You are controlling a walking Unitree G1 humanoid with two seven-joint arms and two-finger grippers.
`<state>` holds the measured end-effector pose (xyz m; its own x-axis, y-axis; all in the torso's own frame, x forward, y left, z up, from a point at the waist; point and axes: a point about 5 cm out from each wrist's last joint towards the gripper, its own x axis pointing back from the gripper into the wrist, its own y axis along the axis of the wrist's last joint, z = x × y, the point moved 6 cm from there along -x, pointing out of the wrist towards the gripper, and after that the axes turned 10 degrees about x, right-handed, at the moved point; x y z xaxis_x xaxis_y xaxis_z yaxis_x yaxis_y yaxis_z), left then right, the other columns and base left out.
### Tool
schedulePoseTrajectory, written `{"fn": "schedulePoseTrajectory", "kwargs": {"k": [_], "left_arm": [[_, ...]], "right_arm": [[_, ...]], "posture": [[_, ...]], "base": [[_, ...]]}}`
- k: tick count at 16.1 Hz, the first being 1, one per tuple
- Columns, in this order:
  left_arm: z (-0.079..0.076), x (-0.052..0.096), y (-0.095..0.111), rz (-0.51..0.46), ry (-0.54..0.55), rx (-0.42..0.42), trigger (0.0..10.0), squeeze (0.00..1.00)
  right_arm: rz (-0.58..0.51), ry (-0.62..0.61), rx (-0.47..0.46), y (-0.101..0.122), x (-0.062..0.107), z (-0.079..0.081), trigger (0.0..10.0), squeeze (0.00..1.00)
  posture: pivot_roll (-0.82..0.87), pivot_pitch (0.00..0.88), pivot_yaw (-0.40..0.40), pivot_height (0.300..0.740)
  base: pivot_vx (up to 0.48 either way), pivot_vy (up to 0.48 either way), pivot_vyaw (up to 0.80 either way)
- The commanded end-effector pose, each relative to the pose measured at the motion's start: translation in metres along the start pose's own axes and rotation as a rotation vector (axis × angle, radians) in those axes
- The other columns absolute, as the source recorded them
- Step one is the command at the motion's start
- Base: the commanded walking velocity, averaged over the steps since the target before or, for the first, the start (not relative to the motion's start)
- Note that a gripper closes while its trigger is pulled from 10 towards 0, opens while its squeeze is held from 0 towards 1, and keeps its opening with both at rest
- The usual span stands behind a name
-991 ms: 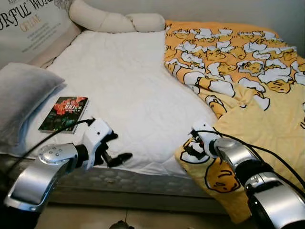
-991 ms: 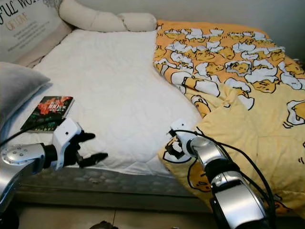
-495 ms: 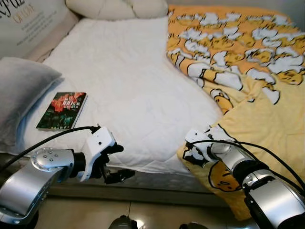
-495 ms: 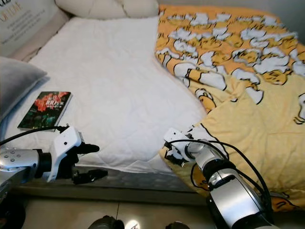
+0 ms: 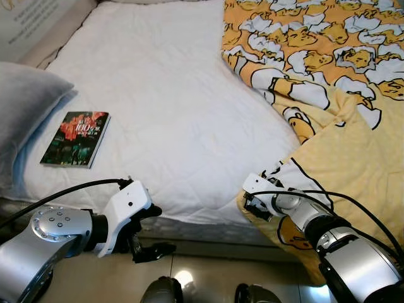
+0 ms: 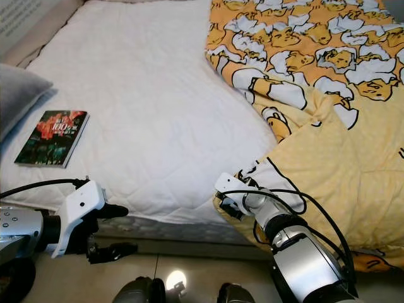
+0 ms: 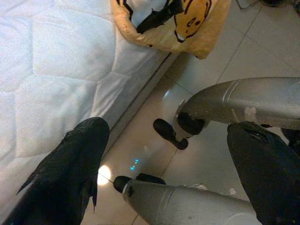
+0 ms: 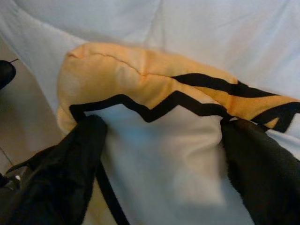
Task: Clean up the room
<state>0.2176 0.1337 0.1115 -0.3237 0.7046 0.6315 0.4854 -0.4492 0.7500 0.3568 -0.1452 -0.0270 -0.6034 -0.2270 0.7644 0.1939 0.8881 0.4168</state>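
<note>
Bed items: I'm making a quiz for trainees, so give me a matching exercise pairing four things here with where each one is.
Things:
1. book
2. yellow blanket
3. grey pillow
4. left gripper

Places:
A. over the floor, off the mattress edge
B. far left edge of the bed
C. flat on the white mattress, beside the pillow
D. right half of the bed

Pairs: 1-C, 2-D, 3-B, 4-A

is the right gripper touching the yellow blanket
Touching. The right wrist view shows the right gripper open, with both black fingers pressed against the corner of the yellow blanket, one on each side; no gap shows.
</note>
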Motion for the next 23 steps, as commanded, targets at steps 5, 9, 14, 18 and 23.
{"fn": "schedulePoseTrajectory", "kwargs": {"k": [5,9,14,18,23], "left_arm": [[-0.0052,0.0035,-0.0002,0.014,-0.009,0.002,10.0,0.0],[-0.0055,0.0037,-0.0005,0.016,-0.01,0.007,10.0,0.0],[-0.0091,0.0028,-0.0012,0.022,-0.033,0.017,10.0,0.0],[-0.0107,0.0024,-0.0006,0.023,-0.048,0.02,10.0,0.0],[-0.0105,0.0015,-0.0003,0.021,-0.048,0.022,10.0,0.0]], "right_arm": [[0.02,0.029,-0.058,-0.0095,-0.001,0.0108,0.0,0.0],[0.015,0.029,-0.078,-0.0098,-0.0005,0.0096,0.0,0.0],[-0.001,0.043,-0.09,-0.0075,0.0,0.0095,0.0,0.0],[-0.011,0.061,-0.104,-0.0075,0.0005,0.011,0.0,0.0],[-0.041,0.077,-0.134,-0.0064,0.001,0.0141,0.0,0.0]], "posture": [[0.22,0.169,0.04,0.74],[0.22,0.167,0.04,0.74],[0.21,0.159,0.039,0.74],[0.21,0.155,0.039,0.74],[0.2,0.146,0.038,0.74]], "base": [[0.0,0.0,0.0],[0.0,0.0,0.0],[0.0,0.0,0.0],[0.0,0.0,0.0],[0.0,0.0,0.0]]}}
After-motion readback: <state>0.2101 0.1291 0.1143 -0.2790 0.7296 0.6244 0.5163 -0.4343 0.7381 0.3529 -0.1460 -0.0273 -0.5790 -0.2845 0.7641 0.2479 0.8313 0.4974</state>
